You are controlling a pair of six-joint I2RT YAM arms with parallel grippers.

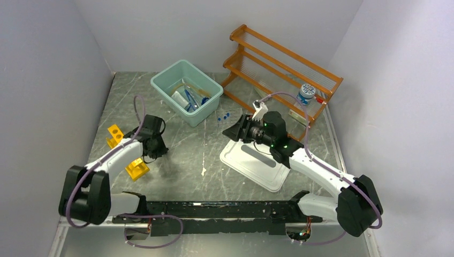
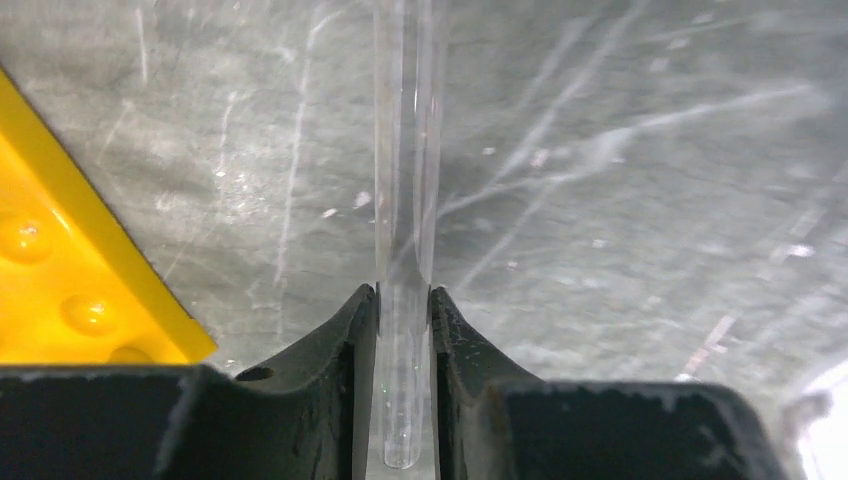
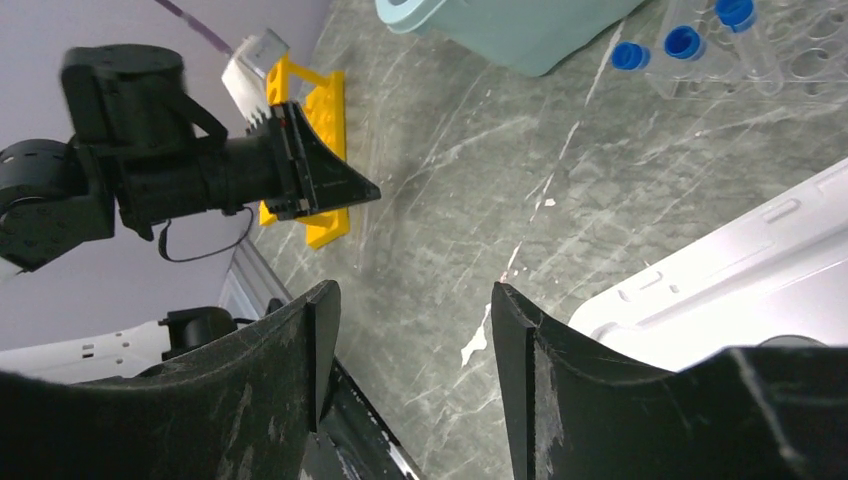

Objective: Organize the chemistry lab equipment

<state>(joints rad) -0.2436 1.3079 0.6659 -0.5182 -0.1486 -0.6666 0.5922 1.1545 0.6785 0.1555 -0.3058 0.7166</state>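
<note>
My left gripper point(image 2: 403, 292) is shut on a clear glass tube point(image 2: 405, 180), which points away over the stone tabletop. The yellow holed test-tube rack point(image 2: 70, 270) lies just left of it. In the top view my left gripper point(image 1: 154, 149) hangs right of the rack point(image 1: 137, 168), and my forearm covers the rack's middle. My right gripper point(image 3: 410, 300) is open and empty. It hovers point(image 1: 235, 131) over the far end of a white tray point(image 1: 256, 163). Blue-capped vials point(image 1: 224, 115) lie just beyond it and show in the right wrist view point(image 3: 685, 45).
A teal bin point(image 1: 211, 96) at the back centre holds blue-framed goggles point(image 1: 190, 99) and other items. The orange wooden shelf point(image 1: 278, 64) stands at the back right with a small jar point(image 1: 306, 92) on it. Grey walls close in on the left, back and right.
</note>
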